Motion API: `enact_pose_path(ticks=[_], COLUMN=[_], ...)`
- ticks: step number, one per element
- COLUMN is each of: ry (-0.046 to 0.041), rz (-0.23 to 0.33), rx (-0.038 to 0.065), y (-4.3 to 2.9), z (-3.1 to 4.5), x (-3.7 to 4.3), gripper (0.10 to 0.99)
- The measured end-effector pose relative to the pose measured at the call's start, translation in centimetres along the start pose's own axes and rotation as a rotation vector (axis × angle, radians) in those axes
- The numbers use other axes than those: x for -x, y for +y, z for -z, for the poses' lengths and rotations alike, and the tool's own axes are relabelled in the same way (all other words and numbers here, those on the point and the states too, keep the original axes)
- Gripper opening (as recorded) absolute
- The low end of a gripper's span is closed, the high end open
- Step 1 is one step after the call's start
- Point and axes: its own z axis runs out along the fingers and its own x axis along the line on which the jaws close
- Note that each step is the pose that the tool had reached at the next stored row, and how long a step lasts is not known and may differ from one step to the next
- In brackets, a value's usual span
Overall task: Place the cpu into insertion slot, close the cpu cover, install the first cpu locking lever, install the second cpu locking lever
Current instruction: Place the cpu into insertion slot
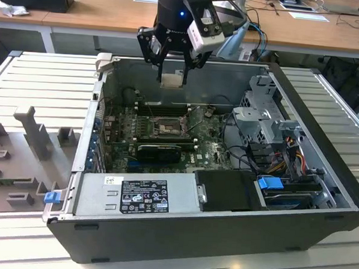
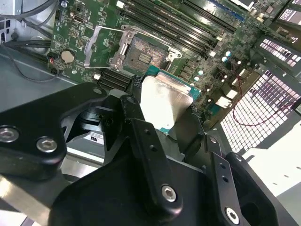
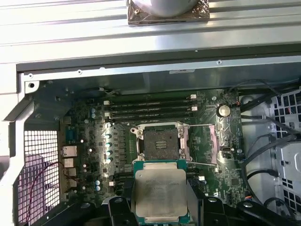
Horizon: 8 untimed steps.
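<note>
As the gripper (image 3: 161,200) hangs over the open computer case (image 1: 180,234), its black fingers (image 2: 141,132) are pinched on two opposite edges of the cpu (image 3: 160,190). The chip is held with its metal top facing the wrist cameras, clear of the board. In the first wrist view the picture's border cuts off its nearest edge and the fingers hide its sides. In the second wrist view the finger links cover its near corner.

Beyond it, on the green motherboard (image 3: 94,141), sits the insertion slot (image 3: 160,142), bare and dark, its contacts too fine to make out. The cpu cover (image 3: 203,141) is swung open to one side of the slot, with board showing through its window. Whether it lies flat or stands tilted I cannot tell. Thin wire levers run by the socket's frame, but their ends are hard to trace.

Past the slot lie the long black memory slots (image 3: 150,107) and a coin battery (image 3: 224,110). In the exterior view the chip is a small pale square between the fingertips, near the case's far wall and well above the board, with a wooden desk (image 1: 102,10) behind.
</note>
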Motion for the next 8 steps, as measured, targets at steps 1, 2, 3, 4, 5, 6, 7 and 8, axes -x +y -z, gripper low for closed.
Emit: enact_pose_path(ticks=[1, 2, 3, 4, 5, 6, 7, 8], ry=[0.0002, 0.0002, 0.0000, -0.0006, -0.0013, -0.0041, -0.0055, -0.0070], rz=[0.000, -0.001, -0.005, -0.010, -0.017, -0.049, -0.066, -0.083], rx=[0.000, 0.000, 0.000, 0.000, 0.000, 0.001, 0.001, 0.002], y=[-0.01, -0.01, -0.01, 0.00, 0.00, 0.00, 0.00, 0.00], z=[-0.02, -0.02, -0.03, -0.04, -0.04, -0.04, -0.04, -0.04], x=[0.00, 0.00, 0.00, 0.01, 0.01, 0.00, 0.00, 0.01], gripper=[0.529, 0.529, 0.529, 0.529, 0.529, 0.529, 0.529, 0.529])
